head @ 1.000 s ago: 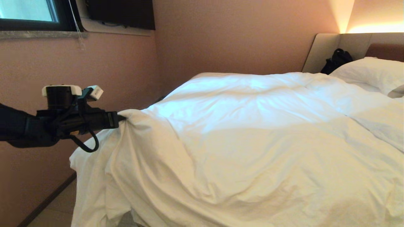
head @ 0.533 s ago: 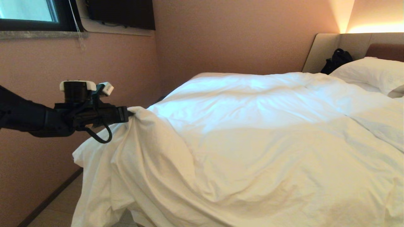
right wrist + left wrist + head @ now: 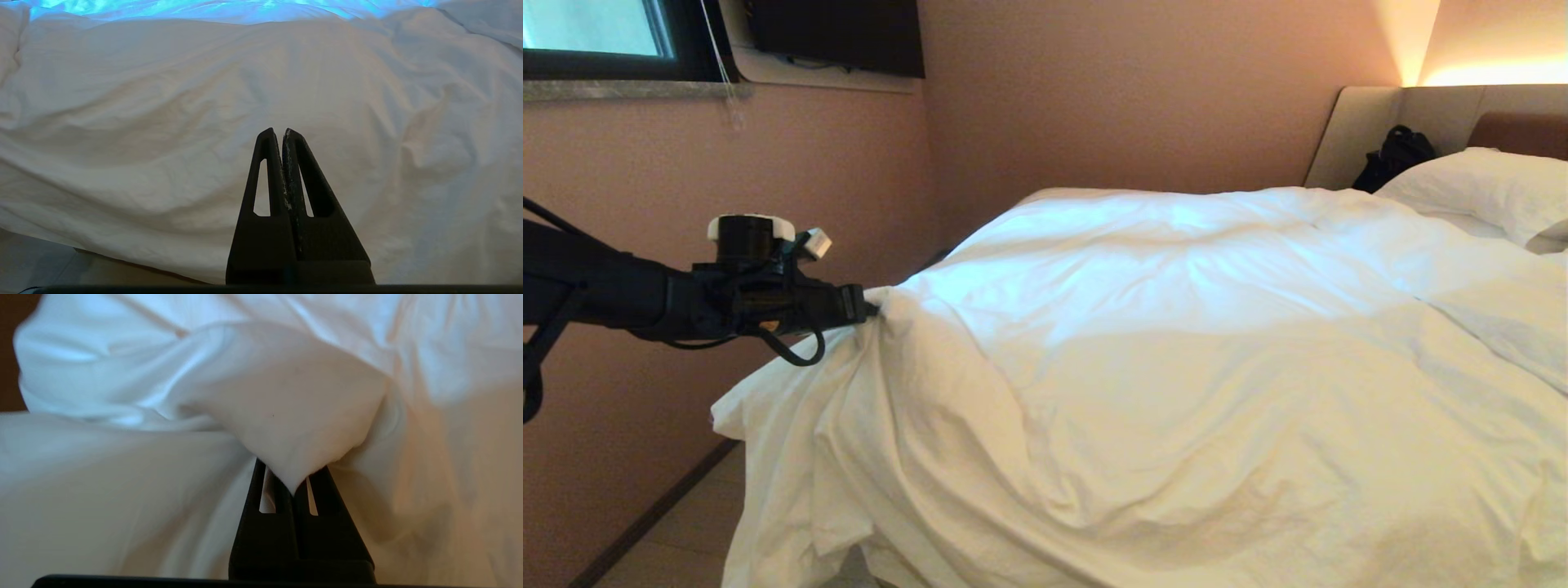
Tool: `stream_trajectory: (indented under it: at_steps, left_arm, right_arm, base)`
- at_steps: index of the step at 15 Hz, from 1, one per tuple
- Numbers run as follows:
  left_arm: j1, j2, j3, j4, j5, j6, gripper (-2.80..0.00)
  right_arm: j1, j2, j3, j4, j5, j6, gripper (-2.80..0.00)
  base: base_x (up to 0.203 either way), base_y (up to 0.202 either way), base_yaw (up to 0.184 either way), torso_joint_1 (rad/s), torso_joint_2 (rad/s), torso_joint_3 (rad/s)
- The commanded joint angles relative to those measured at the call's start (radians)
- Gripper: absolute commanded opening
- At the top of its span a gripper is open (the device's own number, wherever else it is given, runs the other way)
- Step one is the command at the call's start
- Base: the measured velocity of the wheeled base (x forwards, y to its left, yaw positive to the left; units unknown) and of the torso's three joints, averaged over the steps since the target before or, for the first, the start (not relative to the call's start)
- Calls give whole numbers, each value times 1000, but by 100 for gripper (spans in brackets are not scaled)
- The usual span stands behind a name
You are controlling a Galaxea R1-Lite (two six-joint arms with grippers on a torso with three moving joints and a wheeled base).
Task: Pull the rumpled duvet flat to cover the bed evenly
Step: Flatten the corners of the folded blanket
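White cotton, creased and puffy: the duvet [image 3: 1176, 351] lies over the bed [image 3: 1364, 131], filling the head view from 9 o'clock round to 3 o'clock, its near-left part slumping over the mattress edge toward the floor [image 3: 678, 547] at 7 o'clock.

Item, left gripper [image 3: 870, 309]: at 9 o'clock in the head view, reaching in level from the left, clenched on a bunched fold of the duvet at its left edge. The left wrist view shows the cloth pinched between the two dark fingers [image 3: 282, 498], a peak of fabric gathered at the tips.

Item, right gripper [image 3: 283, 134]: closed on nothing, hanging over the near side of the duvet, apart from it; not seen in the head view.

Item, pillow [image 3: 1478, 192]: plump, white, at 2 o'clock by the beige headboard. A black bag [image 3: 1392, 159] stands beside it at 1 o'clock.

Handling, as a judgement: soft, limp, bulky, fairly light for its size; it will drape and drag rather than slide as one piece, and a pull on a single point likely draws a ridge instead of moving the whole sheet. The cover may slip over the filling if only the outer cloth is pinched. Best holds are probably corners and the edge seam, taking the full thickness.

Markings: no brand, label or legible writing visible on any item.
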Motion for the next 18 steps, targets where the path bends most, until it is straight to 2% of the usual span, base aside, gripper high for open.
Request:
stream_trajectory:
  at_steps: [1, 6, 11, 18]
  left_arm:
    - [-8, 27, -37, 75, 9, -14, -280]
    - [-19, 68, -155, 262, 16, -79, -280]
    - [-26, 51, -164, 279, 17, -93, -280]
    - [-41, 0, -217, 265, 8, -198, -280]
  right_arm:
    - [0, 1, 0, 0, 1, -1, -280]
    - [0, 1, 0, 0, 1, -1, -280]
    - [-1, 1, 0, 0, 1, -1, -280]
    - [-1, 1, 0, 0, 1, -1, -280]
  base:
    - [0, 0, 0, 0, 0, 0]
    - [0, 0, 0, 0, 0, 0]
    - [0, 0, 0, 0, 0, 0]
    - [0, 0, 0, 0, 0, 0]
